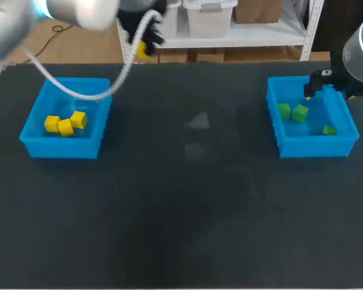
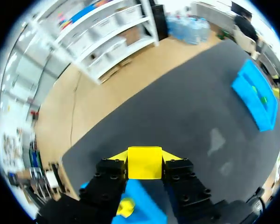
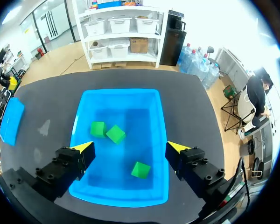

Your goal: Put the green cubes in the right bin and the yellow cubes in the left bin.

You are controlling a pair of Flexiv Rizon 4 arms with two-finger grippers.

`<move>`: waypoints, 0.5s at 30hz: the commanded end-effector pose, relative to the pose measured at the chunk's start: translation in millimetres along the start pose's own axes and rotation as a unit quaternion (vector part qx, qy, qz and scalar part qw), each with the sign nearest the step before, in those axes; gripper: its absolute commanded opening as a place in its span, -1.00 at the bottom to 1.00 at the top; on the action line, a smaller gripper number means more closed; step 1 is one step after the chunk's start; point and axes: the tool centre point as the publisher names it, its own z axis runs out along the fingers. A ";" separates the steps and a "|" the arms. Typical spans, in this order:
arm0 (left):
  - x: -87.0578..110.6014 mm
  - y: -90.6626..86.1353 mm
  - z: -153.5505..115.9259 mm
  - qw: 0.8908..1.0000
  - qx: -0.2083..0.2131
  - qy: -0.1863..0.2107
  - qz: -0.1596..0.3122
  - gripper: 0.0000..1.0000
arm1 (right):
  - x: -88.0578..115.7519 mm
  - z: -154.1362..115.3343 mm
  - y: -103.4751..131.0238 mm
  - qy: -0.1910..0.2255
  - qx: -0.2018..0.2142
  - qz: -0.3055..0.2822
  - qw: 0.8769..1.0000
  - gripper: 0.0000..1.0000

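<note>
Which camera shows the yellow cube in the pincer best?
The left wrist view: the yellow cube sits big and clear in the left pincer. The head view shows only a yellow blur; the right wrist view, a small yellow patch.

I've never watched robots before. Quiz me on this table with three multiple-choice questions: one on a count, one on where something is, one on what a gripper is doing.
1. How many yellow cubes lie in the left bin?
A) one B) five C) three

2. Where are the green cubes?
A) in the left bin B) in the right bin C) outside both bins

3. What state is the left gripper in?
A) shut on a yellow cube B) open and empty C) shut on a green cube

Answers:
1. C: the head view shows three there.
2. B: all three sit below the open right gripper.
3. A: its wrist view shows both fingers pressing the cube's sides.
</note>
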 end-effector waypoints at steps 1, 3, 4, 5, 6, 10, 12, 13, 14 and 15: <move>143.6 25.0 -27.2 0.996 -0.017 -0.034 -0.075 -1.00 | 2.7 -0.6 -0.1 -0.005 0.001 0.001 1.000 1.00; 157.2 32.3 -25.6 0.995 -0.020 -0.030 -0.089 -1.00 | 2.7 -0.6 -0.1 -0.005 0.001 0.001 1.000 1.00; 163.4 34.9 -24.4 0.995 -0.018 -0.029 -0.097 -1.00 | 2.7 -0.6 -0.1 -0.005 0.001 0.001 1.000 1.00; 170.0 37.4 -23.0 0.994 -0.019 -0.027 -0.104 -1.00 | 2.7 -0.6 -0.1 -0.005 0.001 0.001 1.000 1.00; 176.6 39.1 -21.1 0.994 -0.020 -0.023 -0.110 -1.00 | 2.7 -0.6 -0.1 -0.005 0.001 0.001 1.000 1.00; 200.3 40.8 -10.9 0.992 -0.013 -0.007 -0.125 -1.00 | 2.7 -0.6 -0.1 -0.005 0.001 0.001 1.000 1.00; 210.3 41.1 -6.9 0.991 -0.010 0.000 -0.133 -1.00 | 2.7 -0.6 -0.1 -0.005 0.001 0.001 1.000 1.00; 214.4 41.4 -4.6 0.991 -0.009 0.003 -0.137 -1.00 | 2.7 -0.6 -0.1 -0.005 0.001 0.001 1.000 1.00; 217.9 41.9 -2.6 0.990 -0.008 0.004 -0.141 -1.00 | 2.7 -0.6 -0.1 -0.005 0.001 0.001 1.000 1.00; 220.9 42.5 -0.7 0.990 -0.007 0.005 -0.142 -1.00 | 2.7 -0.6 -0.1 -0.005 0.001 0.001 1.000 1.00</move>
